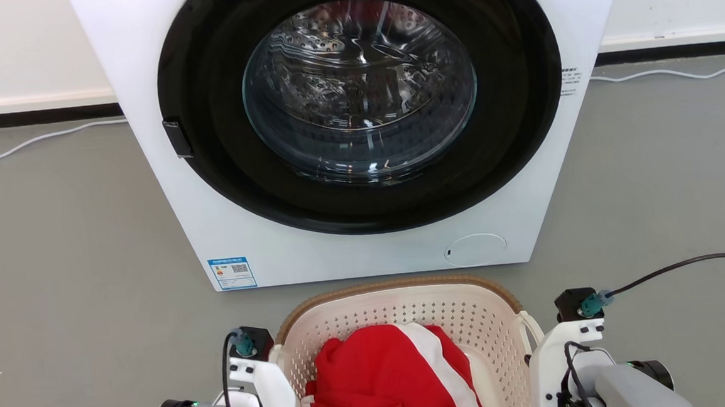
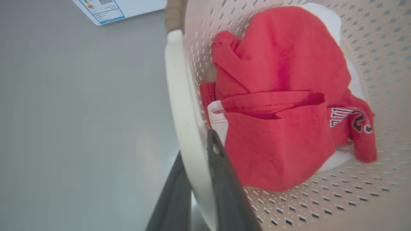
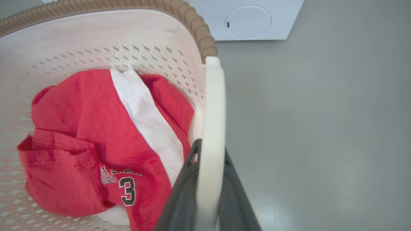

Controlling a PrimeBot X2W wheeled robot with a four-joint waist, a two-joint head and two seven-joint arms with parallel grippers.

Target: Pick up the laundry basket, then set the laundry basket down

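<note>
The small cream-white perforated plastic laundry basket (image 1: 399, 287) with its brown woven-look rim lies between the two grippers, upright with its mouth facing up. The line from handle to handle runs from one gripper across to the other, parallel to the front of the big white front-loading washing machine (image 1: 141, 85) just beyond the fingertips. The basket's near part is cut off in the head view, so whether that line is its longer axis cannot be told, nor whether its base touches the grey floor (image 1: 57, 247).

The left gripper (image 2: 195, 144) is closed narrow on the white left loop handle (image 2: 183, 96). One dark finger is inside the loop towards the basket wall (image 2: 353, 199) and the other is outside it.

The right gripper (image 3: 210, 146) pinches the white right loop handle (image 3: 213, 106) the same way, one finger on each side of the band.

A crumpled red jersey with white panels (image 1: 373, 379) lies inside the basket, inboard of both grippers. It sits just beside the left gripper's inner finger (image 2: 224, 179) in the left wrist view. In the right wrist view its printed numeral 3 (image 3: 127, 191) faces up near the right gripper.
</note>
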